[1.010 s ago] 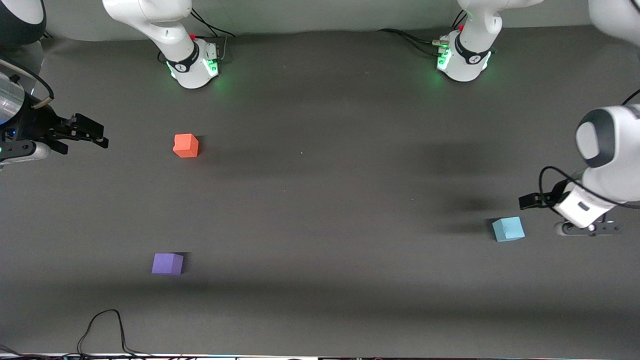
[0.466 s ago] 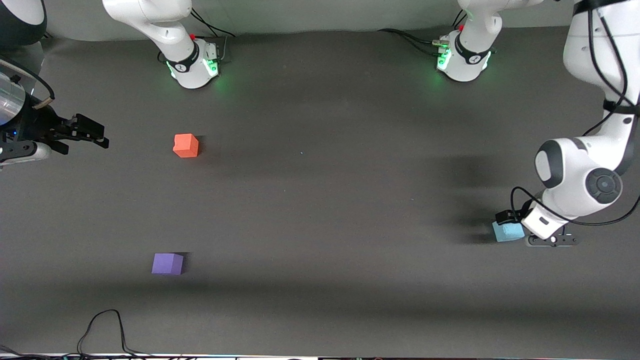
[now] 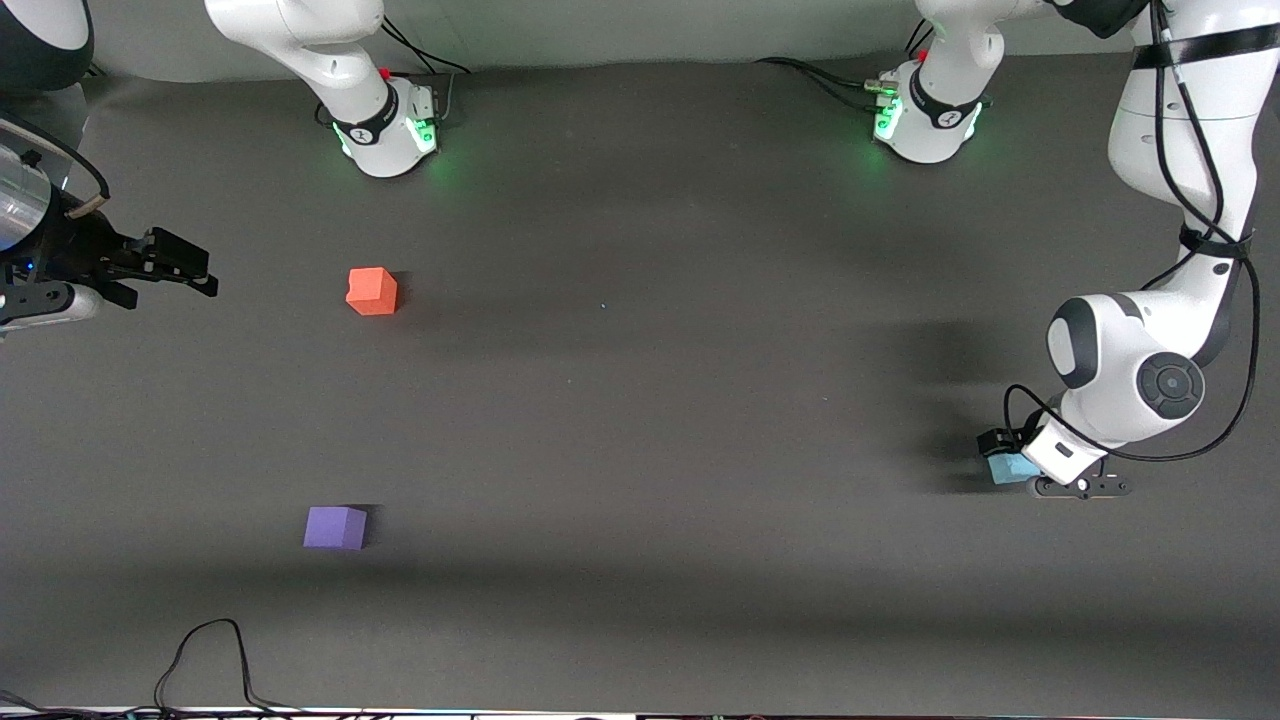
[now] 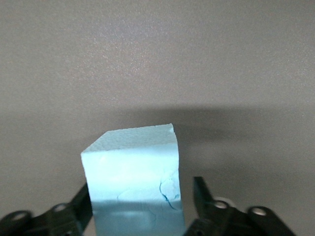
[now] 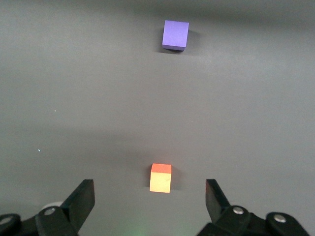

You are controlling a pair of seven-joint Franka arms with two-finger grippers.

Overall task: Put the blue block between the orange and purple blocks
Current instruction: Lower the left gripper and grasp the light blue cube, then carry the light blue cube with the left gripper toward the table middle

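Note:
The light blue block (image 3: pixel 1005 469) rests on the table near the left arm's end, partly hidden by my left gripper (image 3: pixel 1012 462). In the left wrist view the block (image 4: pixel 133 182) stands between the open fingers of the left gripper (image 4: pixel 141 192); one finger (image 4: pixel 82 201) is at its side and the other (image 4: pixel 203 194) stands a little off it. The orange block (image 3: pixel 372 291) and the purple block (image 3: pixel 335 527) lie toward the right arm's end, the purple one nearer the front camera. My right gripper (image 3: pixel 190 268) waits open and empty high above the table, well off from the orange block (image 5: pixel 161 178), with the purple block (image 5: pixel 175 35) farther off.
The table is a dark grey mat (image 3: pixel 640 420). A black cable (image 3: pixel 205 650) loops at the table's front edge near the purple block. The two arm bases (image 3: pixel 385 130) (image 3: pixel 930 120) stand along the back edge.
My left arm has swung in and lowered its gripper from beside the blue block to around it. The block, the other cubes and the right arm have not moved.

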